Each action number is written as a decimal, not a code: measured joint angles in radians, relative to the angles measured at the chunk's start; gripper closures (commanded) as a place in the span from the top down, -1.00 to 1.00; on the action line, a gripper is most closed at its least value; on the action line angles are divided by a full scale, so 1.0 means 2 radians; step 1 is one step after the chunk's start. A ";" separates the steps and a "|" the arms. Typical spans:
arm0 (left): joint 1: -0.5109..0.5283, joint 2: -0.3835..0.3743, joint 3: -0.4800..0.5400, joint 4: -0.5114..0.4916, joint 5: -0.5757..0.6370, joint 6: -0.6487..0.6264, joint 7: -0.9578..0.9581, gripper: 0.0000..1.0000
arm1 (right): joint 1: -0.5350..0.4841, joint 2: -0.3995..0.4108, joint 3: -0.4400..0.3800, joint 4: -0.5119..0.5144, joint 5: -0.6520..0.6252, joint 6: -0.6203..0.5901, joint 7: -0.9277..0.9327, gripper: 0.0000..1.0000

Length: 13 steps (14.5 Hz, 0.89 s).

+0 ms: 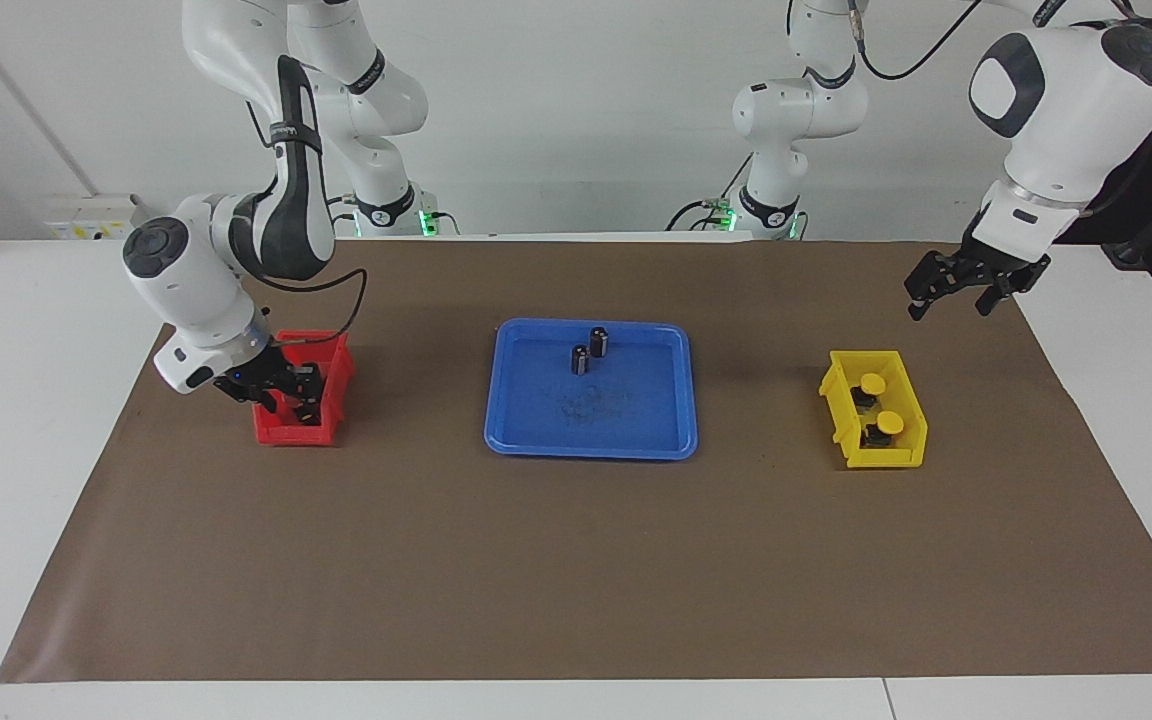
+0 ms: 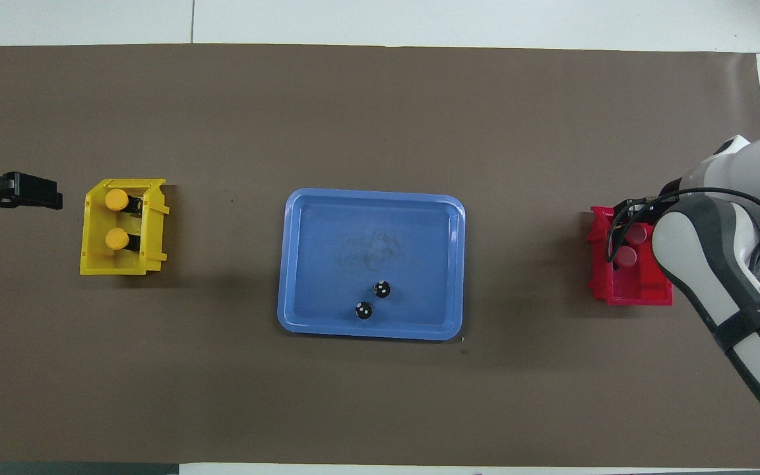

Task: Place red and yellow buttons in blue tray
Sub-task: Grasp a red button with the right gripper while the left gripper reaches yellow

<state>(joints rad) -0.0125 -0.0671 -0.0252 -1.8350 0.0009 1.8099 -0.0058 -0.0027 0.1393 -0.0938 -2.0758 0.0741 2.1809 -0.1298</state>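
None of the four buttons is sitting in the blue tray (image 1: 591, 440) yet: my right gripper (image 1: 298, 398) is reaching into the red bin (image 1: 331, 385), grip unclear, while my open left gripper (image 1: 948, 298) is hovering near the yellow bin (image 1: 911, 405).

blue tray (image 1: 591, 440), red bin (image 1: 334, 372), yellow bin (image 1: 908, 455)

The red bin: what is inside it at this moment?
Inside the red bin two red buttons show, partly covered by the right arm. The right hand reaches into it; what it grips is hidden.
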 measured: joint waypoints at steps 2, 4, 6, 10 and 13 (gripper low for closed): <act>-0.008 0.001 -0.001 -0.026 0.000 0.031 -0.003 1.00 | 0.000 -0.001 0.000 -0.004 0.000 0.000 -0.003 0.19; -0.013 0.005 -0.002 -0.055 0.000 0.068 -0.005 0.99 | 0.000 -0.002 0.000 -0.008 0.000 0.000 -0.011 0.18; -0.014 0.018 -0.002 -0.068 0.000 0.100 -0.005 0.95 | -0.001 -0.003 -0.001 -0.011 0.000 0.000 -0.017 0.16; -0.015 0.062 -0.002 -0.068 0.000 0.156 -0.007 0.88 | -0.003 -0.007 -0.002 -0.024 0.000 0.016 -0.028 0.13; -0.015 0.076 -0.001 -0.067 0.000 0.171 -0.007 0.86 | -0.004 -0.008 -0.002 -0.033 0.000 0.021 -0.030 0.00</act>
<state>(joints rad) -0.0427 0.0852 -0.0272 -1.9687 0.0004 2.1525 -0.0190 -0.0115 0.1238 -0.0980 -2.1421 0.0740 2.2231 -0.1903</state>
